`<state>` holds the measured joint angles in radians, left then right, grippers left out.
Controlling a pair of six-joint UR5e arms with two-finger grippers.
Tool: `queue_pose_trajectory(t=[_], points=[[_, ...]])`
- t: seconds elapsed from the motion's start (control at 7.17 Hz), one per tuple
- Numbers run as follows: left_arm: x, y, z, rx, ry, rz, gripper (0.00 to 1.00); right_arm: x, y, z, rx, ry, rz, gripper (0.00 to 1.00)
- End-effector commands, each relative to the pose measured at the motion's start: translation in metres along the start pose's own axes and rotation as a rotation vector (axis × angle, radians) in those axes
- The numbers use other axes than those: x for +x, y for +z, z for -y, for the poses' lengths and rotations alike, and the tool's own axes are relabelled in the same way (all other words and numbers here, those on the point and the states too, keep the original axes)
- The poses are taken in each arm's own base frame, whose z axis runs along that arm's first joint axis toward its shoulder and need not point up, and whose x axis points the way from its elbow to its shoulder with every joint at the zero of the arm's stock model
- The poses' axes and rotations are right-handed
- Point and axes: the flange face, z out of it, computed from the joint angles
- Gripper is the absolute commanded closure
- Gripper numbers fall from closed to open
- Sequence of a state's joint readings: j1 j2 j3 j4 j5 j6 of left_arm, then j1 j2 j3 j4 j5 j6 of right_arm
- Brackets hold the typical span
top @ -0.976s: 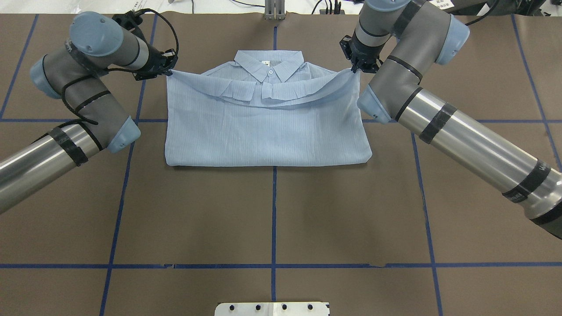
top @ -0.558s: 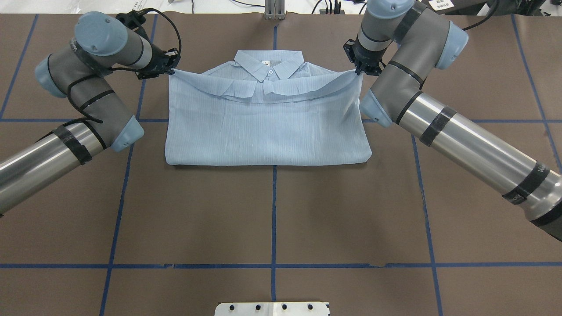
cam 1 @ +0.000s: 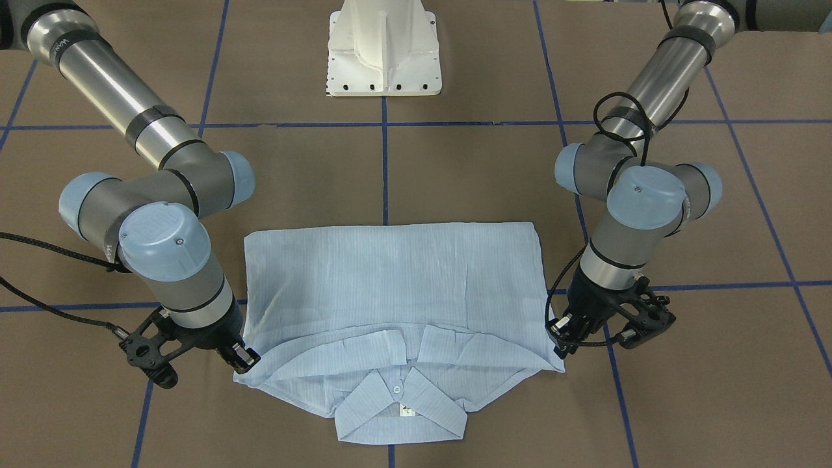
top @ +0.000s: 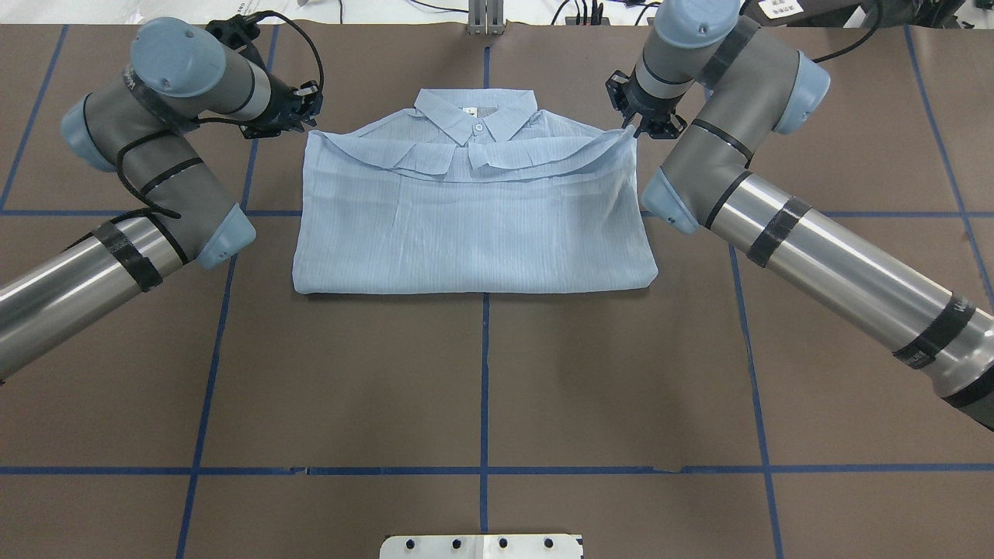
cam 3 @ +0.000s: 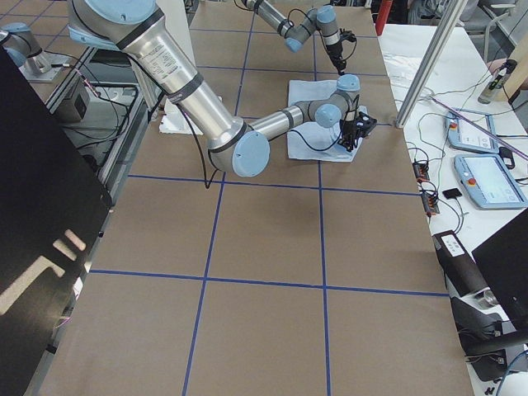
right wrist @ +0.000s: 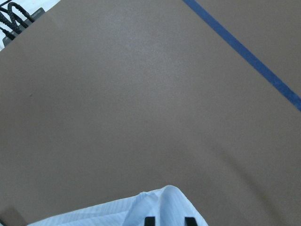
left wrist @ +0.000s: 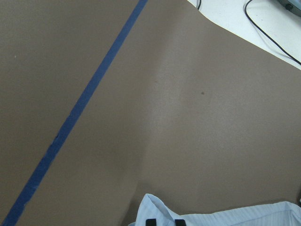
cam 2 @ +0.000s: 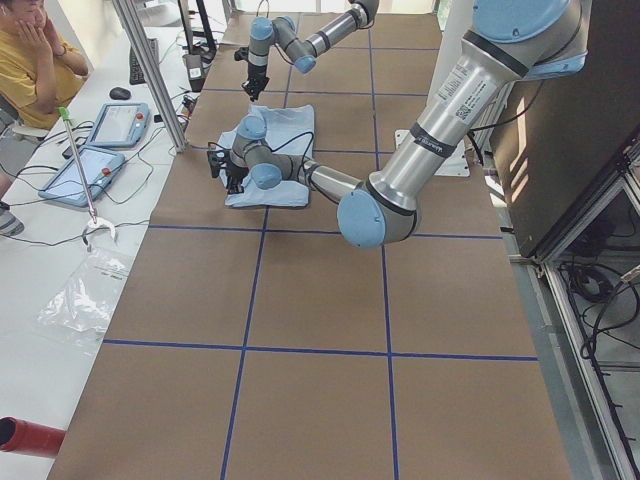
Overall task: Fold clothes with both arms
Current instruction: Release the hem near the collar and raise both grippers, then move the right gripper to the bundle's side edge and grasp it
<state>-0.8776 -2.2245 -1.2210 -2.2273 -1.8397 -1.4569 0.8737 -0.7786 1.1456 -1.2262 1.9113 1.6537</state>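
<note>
The light blue pinstriped shirt [top: 474, 225] lies folded across the middle of the brown table, collar at the far edge from the robot, and its lower half is doubled up over the chest [cam 1: 390, 279]. My left gripper [top: 309, 112] hovers at the folded layer's left corner, also seen in the front view [cam 1: 559, 341]. My right gripper [top: 641, 124] sits at the opposite corner [cam 1: 246, 357]. Both wrist views show fingertips apart with a cloth corner lying loose below them [left wrist: 164, 222] [right wrist: 169, 221]. Both grippers are open.
The white pedestal base [cam 1: 383, 58] stands at the robot's side of the table. Blue tape lines [top: 484, 373] grid the brown surface. A metal post [top: 485, 19] stands past the collar. A person [cam 2: 30, 60] sits by tablets [cam 2: 115, 125] beyond the far edge.
The raised fold edge, stretched between both grippers earlier, has stayed near the collar. Both grippers have let go of their corners.
</note>
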Motion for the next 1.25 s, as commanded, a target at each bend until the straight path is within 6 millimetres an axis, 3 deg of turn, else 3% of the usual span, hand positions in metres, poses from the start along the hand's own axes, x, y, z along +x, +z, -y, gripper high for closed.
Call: queue_pose_trajectory(t=[0.0,0.14,0.28,0.7,0.84,1.12], points=[[0.003,-0.023,-0.003,0.003,0.008,-0.04,0.63,0.014,-0.023,-0.001,-0.008,0.005,0.046,0.09],[-0.001,-0.031,-0.006,0.005,0.012,-0.058,0.62,0.058,-0.034,-0.013,-0.024,0.008,0.074,0.08],[-0.003,-0.034,-0.007,0.004,0.015,-0.063,0.62,0.097,-0.029,-0.039,-0.051,-0.018,0.066,0.05],[-0.018,-0.037,-0.007,0.01,0.061,-0.056,0.63,0.139,-0.021,-0.122,-0.134,0.036,0.043,0.03],[-0.02,-0.037,-0.007,0.01,0.063,-0.053,0.63,0.158,-0.017,-0.124,-0.138,0.034,0.024,0.03],[-0.021,-0.037,-0.008,0.01,0.063,-0.053,0.63,0.165,-0.011,-0.129,-0.141,0.027,0.01,0.03]])
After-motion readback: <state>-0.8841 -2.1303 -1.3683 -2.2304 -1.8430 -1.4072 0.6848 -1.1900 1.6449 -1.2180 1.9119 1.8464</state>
